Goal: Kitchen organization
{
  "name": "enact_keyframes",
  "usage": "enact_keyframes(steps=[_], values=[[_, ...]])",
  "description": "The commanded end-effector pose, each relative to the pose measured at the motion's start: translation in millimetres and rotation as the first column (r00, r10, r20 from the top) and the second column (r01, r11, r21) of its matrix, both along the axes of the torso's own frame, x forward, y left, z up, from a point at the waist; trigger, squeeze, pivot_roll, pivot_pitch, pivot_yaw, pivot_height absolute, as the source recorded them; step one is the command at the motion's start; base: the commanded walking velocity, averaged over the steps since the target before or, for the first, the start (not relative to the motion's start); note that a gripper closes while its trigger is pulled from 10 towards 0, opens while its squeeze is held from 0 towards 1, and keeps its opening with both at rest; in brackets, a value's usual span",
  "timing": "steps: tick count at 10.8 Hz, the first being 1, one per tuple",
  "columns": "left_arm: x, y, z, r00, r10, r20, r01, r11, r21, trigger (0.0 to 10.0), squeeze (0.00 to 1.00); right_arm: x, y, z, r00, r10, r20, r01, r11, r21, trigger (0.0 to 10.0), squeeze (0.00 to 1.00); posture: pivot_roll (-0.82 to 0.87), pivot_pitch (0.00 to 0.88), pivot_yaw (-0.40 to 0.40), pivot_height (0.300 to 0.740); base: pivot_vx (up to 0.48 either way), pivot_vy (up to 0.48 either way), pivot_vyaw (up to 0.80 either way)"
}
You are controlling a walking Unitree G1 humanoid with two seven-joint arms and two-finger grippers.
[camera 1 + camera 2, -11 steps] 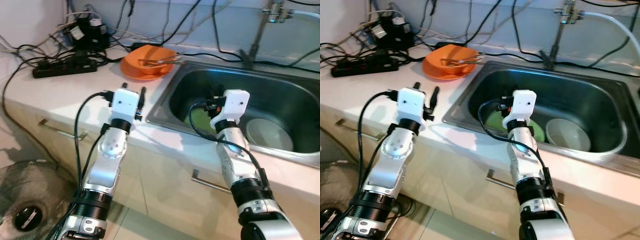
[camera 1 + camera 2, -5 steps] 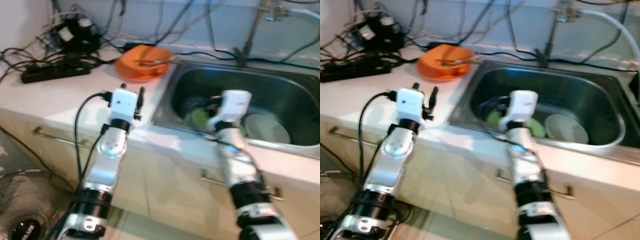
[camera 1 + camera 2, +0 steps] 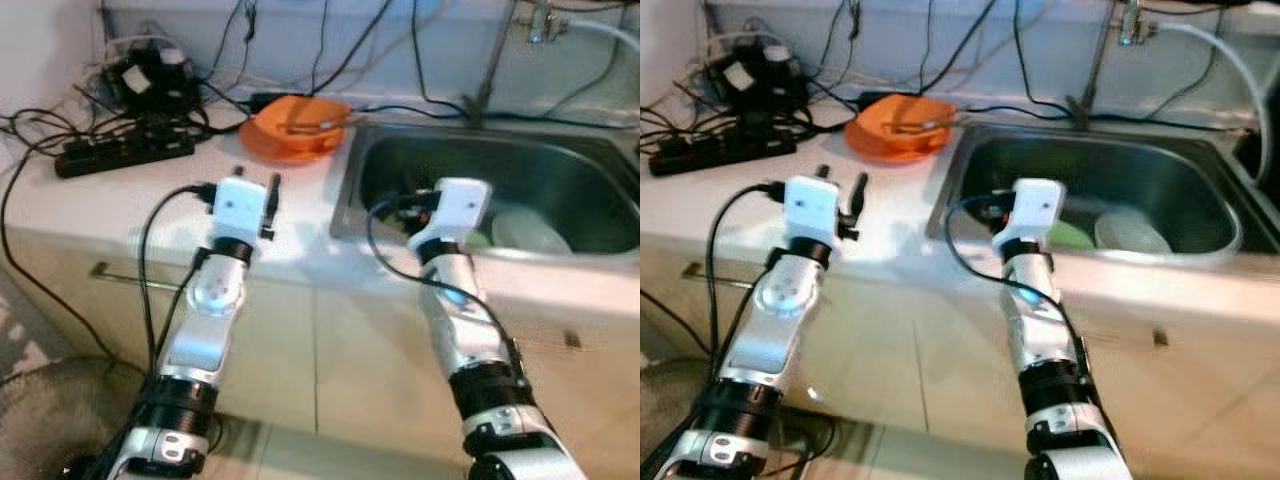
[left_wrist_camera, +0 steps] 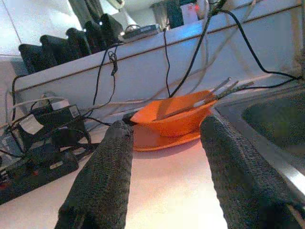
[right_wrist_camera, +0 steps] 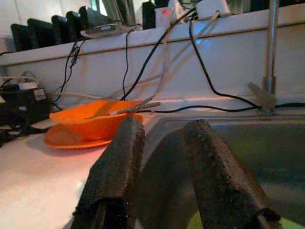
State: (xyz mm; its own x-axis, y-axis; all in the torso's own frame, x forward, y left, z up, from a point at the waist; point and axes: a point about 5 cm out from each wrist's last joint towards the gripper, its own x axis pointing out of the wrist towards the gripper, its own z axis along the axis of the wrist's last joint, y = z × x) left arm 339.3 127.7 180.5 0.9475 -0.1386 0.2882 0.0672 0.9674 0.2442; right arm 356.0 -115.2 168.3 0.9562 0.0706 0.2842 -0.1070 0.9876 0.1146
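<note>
Presently, the left gripper [image 4: 164,176] hovers spread over the white countertop [image 3: 120,195], pointing at the orange bowl [image 3: 298,118] on its orange plate [image 4: 162,139]. The right gripper [image 5: 164,179], fingers parted, empty, hangs above the steel sink [image 3: 1160,165] holding a green dish [image 3: 1072,236].

One orange bowl [image 3: 301,117] sits on one orange plate [image 3: 283,148] at eleven o'clock; two dishes lie in the one sink [image 3: 560,170] at two o'clock, one green [image 3: 1072,236], one white [image 3: 527,232]; one black power strip [image 3: 122,156] at ten o'clock.

no readable text, labels or numbers
</note>
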Motion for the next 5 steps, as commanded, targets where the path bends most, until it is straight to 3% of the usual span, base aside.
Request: enact_keyframes(steps=[1,5], values=[[1.4,-5.2,-0.9,1.0,-0.019,-0.013,0.019,1.0,0.002,10.0,0.0,0.9,-5.0,1.9,1.0,-0.017,-0.002,0.017,1.0,0.004,10.0,0.0,0.15,0.0,0.066,0.74,0.0,0.0,0.0],[0.8,-4.9,-0.8,1.0,-0.014,-0.02,0.014,0.999,-0.035,10.0,0.0,2.0,-5.6,2.2,1.0,-0.027,-0.012,0.027,1.0,0.0,10.0,0.0,0.15,0.0,0.068,0.74,0.0,0.0,0.0]])
